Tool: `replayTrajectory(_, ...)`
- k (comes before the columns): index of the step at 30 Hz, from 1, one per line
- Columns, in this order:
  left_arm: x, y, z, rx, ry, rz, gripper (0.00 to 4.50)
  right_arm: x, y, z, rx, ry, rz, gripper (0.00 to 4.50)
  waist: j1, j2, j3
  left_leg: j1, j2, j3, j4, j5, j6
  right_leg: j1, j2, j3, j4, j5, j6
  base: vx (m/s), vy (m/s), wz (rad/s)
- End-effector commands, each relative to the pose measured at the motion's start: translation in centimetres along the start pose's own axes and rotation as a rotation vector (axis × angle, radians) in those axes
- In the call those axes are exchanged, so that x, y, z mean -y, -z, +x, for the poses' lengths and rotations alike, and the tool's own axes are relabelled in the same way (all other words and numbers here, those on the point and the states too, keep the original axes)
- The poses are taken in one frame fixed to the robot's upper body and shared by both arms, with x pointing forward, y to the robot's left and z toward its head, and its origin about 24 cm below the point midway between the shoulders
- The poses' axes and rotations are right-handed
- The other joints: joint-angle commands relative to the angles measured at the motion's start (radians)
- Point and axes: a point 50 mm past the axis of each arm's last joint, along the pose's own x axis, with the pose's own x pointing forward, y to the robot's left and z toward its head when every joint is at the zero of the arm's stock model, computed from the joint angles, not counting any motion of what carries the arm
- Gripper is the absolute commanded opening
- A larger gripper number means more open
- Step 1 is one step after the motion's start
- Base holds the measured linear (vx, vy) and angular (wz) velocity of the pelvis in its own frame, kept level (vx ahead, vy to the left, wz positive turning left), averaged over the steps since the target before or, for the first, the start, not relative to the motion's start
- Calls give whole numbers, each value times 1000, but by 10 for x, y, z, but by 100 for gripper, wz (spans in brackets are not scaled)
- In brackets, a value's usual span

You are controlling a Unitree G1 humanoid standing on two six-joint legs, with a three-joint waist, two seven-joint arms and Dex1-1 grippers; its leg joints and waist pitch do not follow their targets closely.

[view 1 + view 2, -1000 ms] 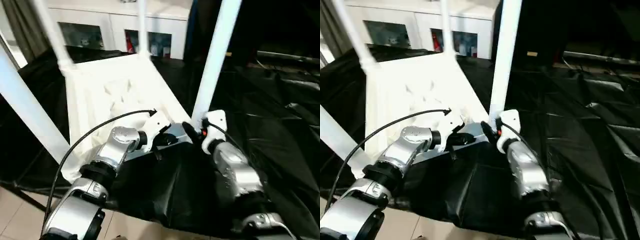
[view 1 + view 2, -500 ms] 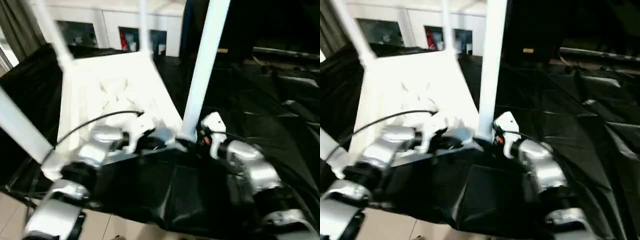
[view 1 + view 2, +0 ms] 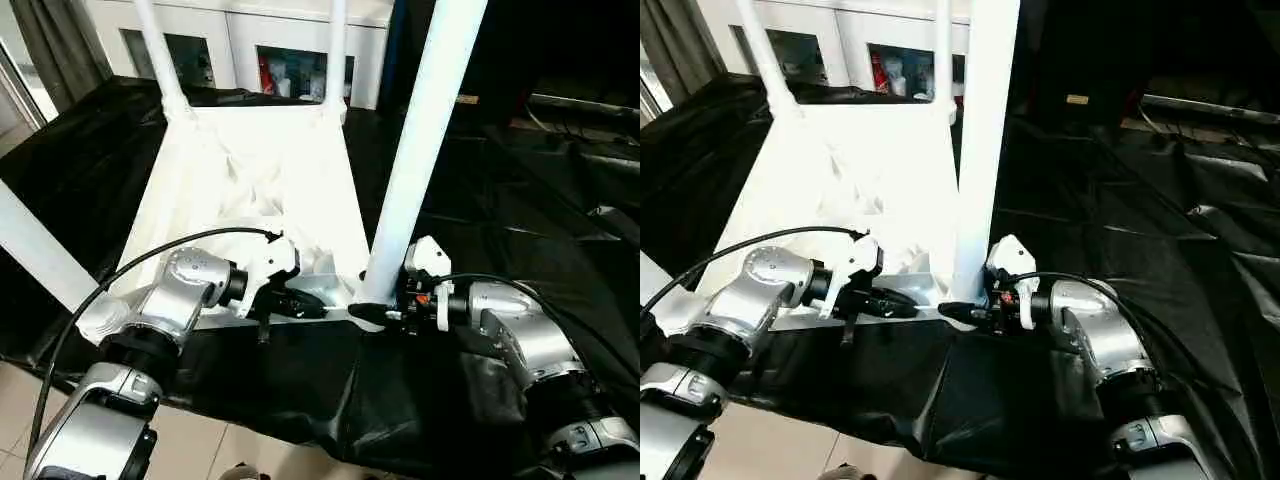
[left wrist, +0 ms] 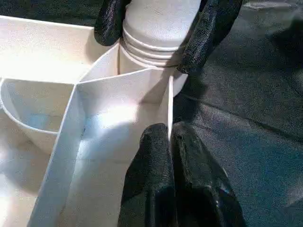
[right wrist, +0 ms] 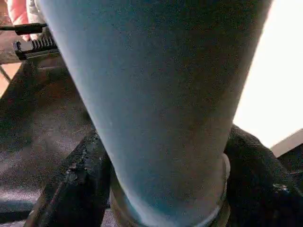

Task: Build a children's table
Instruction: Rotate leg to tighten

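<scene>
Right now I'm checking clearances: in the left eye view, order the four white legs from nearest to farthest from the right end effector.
1. Thick white tube leg, gripped at its base.
2. Near-left leg.
3. Far-right leg.
4. Far-left leg.

Indoor room, furnished like a lab or showroom. Work surface draped in crinkled black sheeting (image 3: 520, 200); pale tiled floor (image 3: 200, 450) below its near edge. Back wall: white cabinets with glass doors (image 3: 290, 70), small items on shelves inside; grey curtain (image 3: 55, 45) at one side.
</scene>
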Motion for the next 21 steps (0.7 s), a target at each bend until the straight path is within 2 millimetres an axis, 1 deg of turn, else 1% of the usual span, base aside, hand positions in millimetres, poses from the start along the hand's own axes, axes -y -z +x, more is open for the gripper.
replayTrajectory(1, 5, 8, 8, 4, 9, -41, 0, -5, -1, 5, 20, -27, 2, 279, 4, -6, -63, 2, 47, -12, -60, -44, 98, 61, -83, 44, -48, 90, -298, 0, 0, 0)
replayTrajectory(3, 3, 8, 9, 0, -29, -38, 0, -4, 1, 7, 20, 7, 12, 276, 7, -7, -62, 2, 46, -12, -61, -44, 97, 59, -82, 44, -49, 83, -294, 0, 0, 0)
replayTrajectory(4, 2, 8, 10, -3, -51, -40, 0, -2, 2, 8, 22, 42, 14, 273, 6, -6, -61, 2, 46, -12, -62, -50, 91, 59, -83, 44, -51, 68, -290, 0, 0, 0)
replayTrajectory(5, -1, 8, 12, -2, -90, -45, 0, 1, 4, 10, 28, 101, 35, 273, 3, -7, -59, 2, 46, -13, -64, -66, 81, 58, -83, 45, -54, 36, -284, 0, 0, 0)
replayTrajectory(6, -3, 7, 15, 8, -130, -57, 0, 5, 8, 14, 24, 202, 65, 273, 1, -8, -58, 3, 45, -12, -65, -74, 74, 57, -84, 46, -57, 16, -281, 0, 0, 0)
replayTrajectory(7, -4, 6, 17, 12, -141, -59, 0, 7, 10, 15, 20, 242, 80, 273, -4, -6, -53, 5, 43, -14, -70, -105, 54, 54, -85, 46, -67, -54, -271, 0, 0, 0)
replayTrajectory(8, -5, 5, 19, 18, -152, -62, 0, 9, 13, 16, 13, 292, 99, 273, -8, -9, -52, 5, 40, -15, -71, -123, 36, 57, -86, 47, -73, -117, -253, 0, 0, 0)
replayTrajectory(9, -5, 4, 23, 21, -167, -70, 0, 10, 18, 19, 4, 347, 128, 273, -11, -4, -52, 6, 40, -16, -72, -125, 28, 56, -86, 48, -74, -137, -248, 0, 0, 0)
replayTrajectory(10, -4, 1, 32, 15, -177, -69, 0, 10, 24, 25, 4, 441, 188, 273, -16, -1, -49, 5, 41, -17, -75, -141, 20, 53, -86, 49, -80, -178, -235, 0, 0, 0)
replayTrajectory(11, -4, 1, 33, 14, -179, -68, 0, 10, 25, 26, 4, 449, 194, 273, -20, -1, -48, 8, 40, -17, -76, -161, 11, 51, -84, 49, -85, -210, -224, 0, 0, 0)
replayTrajectory(12, -6, -2, 40, 12, -206, -73, 0, 10, 27, 32, 10, 520, 236, 273, -23, 2, -48, 8, 40, -19, -78, -171, 4, 52, -84, 49, -88, -227, -216, 0, 0, 0)
replayTrajectory(13, -7, -6, 48, 18, -235, -75, 0, 9, 28, 38, 14, 575, 258, 273, -22, 22, -47, 11, 40, -21, -79, -181, -5, 48, -85, 50, -87, -231, -216, 0, 0, 0)
replayTrajectory(14, -7, -8, 51, 22, -245, -75, 0, 9, 28, 41, 14, 596, 264, 273, -29, 10, -44, 14, 39, -20, -82, -215, -12, 47, -82, 48, -95, -259, -211, 0, 0, 0)
replayTrajectory(15, -7, -10, 54, 25, -252, -74, 0, 8, 27, 43, 18, 607, 270, 273, -31, 8, -43, 13, 39, -23, -85, -225, -14, 50, -83, 47, -95, -276, -208, 0, 0, 0)
replayTrajectory(16, -7, -14, 59, 31, -262, -73, 0, 6, 25, 50, 30, 622, 285, 273, -32, 12, -42, 16, 39, -23, -86, -245, -15, 48, -85, 48, -101, -308, -198, 0, 0, 0)
replayTrajectory(17, -8, -16, 63, 34, -269, -71, 0, 4, 24, 54, 37, 626, 290, 273, -33, 13, -42, 17, 39, -24, -87, -252, -15, 47, -85, 48, -102, -318, -195, 0, 0, 0)
replayTrajectory(18, -7, -18, 66, 35, -265, -67, 0, 1, 23, 59, 40, 628, 293, 273, -32, 17, -44, 18, 38, -26, -87, -252, -14, 49, -85, 50, -102, -313, -191, 0, 0, 0)
replayTrajectory(19, -7, -20, 68, 35, -256, -60, 0, -1, 22, 64, 36, 620, 286, 273, -34, 16, -45, 16, 38, -25, -88, -246, -11, 48, -83, 51, -100, -282, -194, 0, 0, 0)
replayTrajectory(20, -7, -20, 68, 35, -256, -60, 0, -1, 22, 64, 36, 620, 286, 273, -35, 16, -46, 15, 37, -26, -89, -247, -9, 50, -82, 50, -98, -270, -195, 0, 0, 0)
replayTrajectory(21, -6, -20, 67, 34, -246, -50, 0, -4, 18, 69, 51, 600, 255, 273, -34, 20, -46, 15, 37, -26, -89, -249, -9, 50, -82, 50, -97, -266, -196, 0, 0, 0)
